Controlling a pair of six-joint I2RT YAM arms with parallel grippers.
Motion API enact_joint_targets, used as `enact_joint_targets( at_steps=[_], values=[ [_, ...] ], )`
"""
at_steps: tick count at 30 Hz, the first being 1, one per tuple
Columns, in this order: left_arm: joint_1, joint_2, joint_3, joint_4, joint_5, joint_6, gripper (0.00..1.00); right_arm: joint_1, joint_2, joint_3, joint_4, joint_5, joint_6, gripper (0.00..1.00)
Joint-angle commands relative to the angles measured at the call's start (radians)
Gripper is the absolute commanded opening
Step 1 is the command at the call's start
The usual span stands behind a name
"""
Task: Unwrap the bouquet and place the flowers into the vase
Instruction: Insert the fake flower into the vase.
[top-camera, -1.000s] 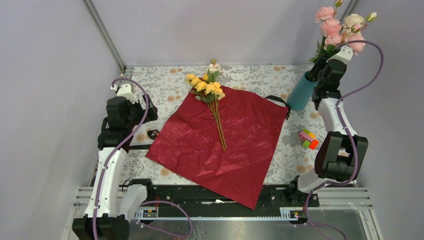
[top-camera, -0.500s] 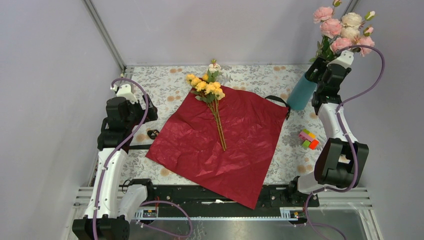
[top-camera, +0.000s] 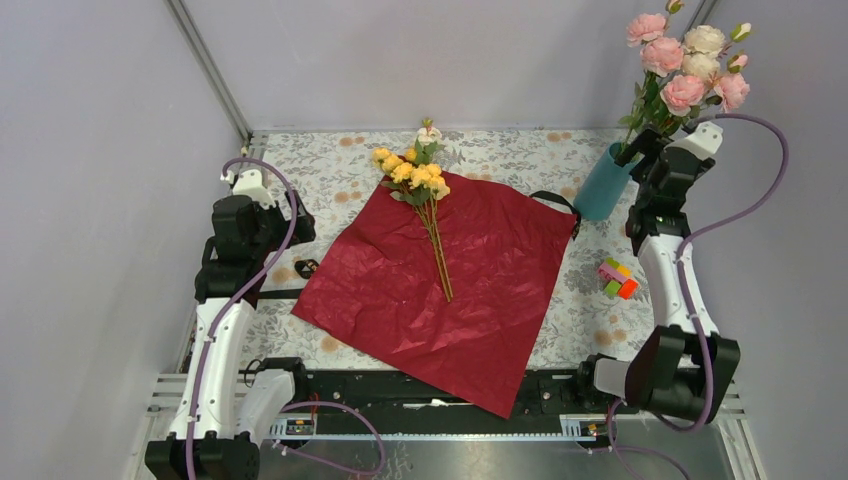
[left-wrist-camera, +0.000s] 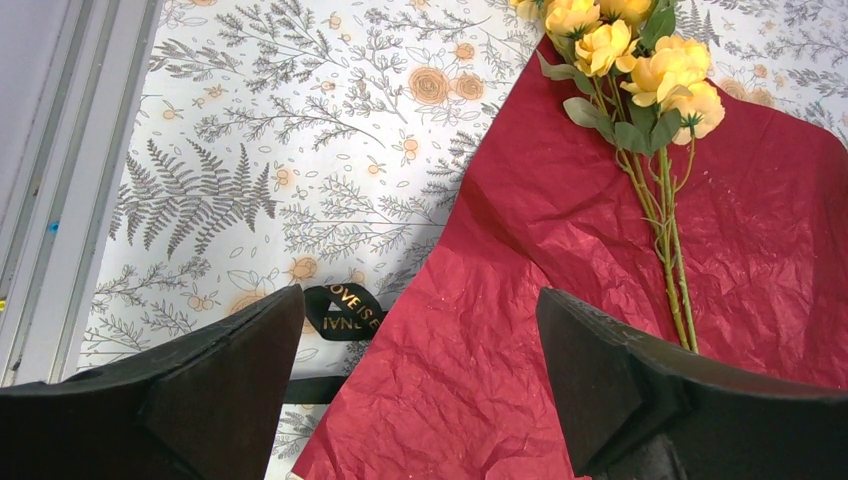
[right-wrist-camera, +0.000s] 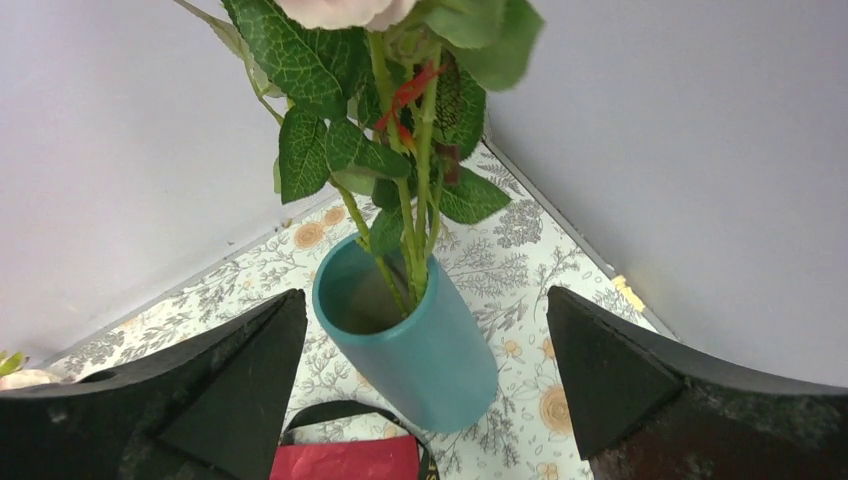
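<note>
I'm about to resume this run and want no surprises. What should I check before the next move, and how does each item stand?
1. Stems of pink and cream flowers inside teal vase: ok.
2. The vase standing on the tablecloth: ok.
3. The right gripper open and empty: ok.
4. The left gripper open and empty: ok.
5. The yellow flowers in the vase: not ok; they lie on the red paper.
6. Their stems clear of the black ribbon: ok.

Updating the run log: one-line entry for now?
pink flowers in vase | yellow flowers on paper | right jaws open by vase | left jaws open, empty
</note>
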Motion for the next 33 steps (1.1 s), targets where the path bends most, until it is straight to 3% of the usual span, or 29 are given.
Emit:
enact_joint_targets(
  at_steps=[1,9,15,23,28,33],
  values=[
    [-0.002,-0.025,-0.005,0.037,-0.011,0.003,0.94,-0.003,-0.124,-0.022,-0.088,0.041,0.080,0.95],
    [-0.033,-0.026,-0.004,0.031,0.064,-0.146,0.92,-0.003,-0.229,-0.017,-0.392,-0.180,0.201,0.91],
    [-0.177,-0.044,-0.076,0.070,0.069,-0.262,0.91,0.001,-0.243,-0.025,-0.509,-0.364,0.265,0.87],
    [-0.462,0.016,-0.234,0.292,-0.005,-0.496,0.89,0.161,-0.297,-0.154,-0.510,-0.393,0.321,0.84],
    [-0.655,0.185,-0.258,0.435,-0.037,-0.609,0.87,0.268,-0.319,-0.204,-0.517,-0.385,0.339,0.82],
    [-0.798,0.341,-0.270,0.604,-0.034,-0.707,0.82,0.286,-0.369,-0.236,-0.540,-0.384,0.342,0.81]
  ],
)
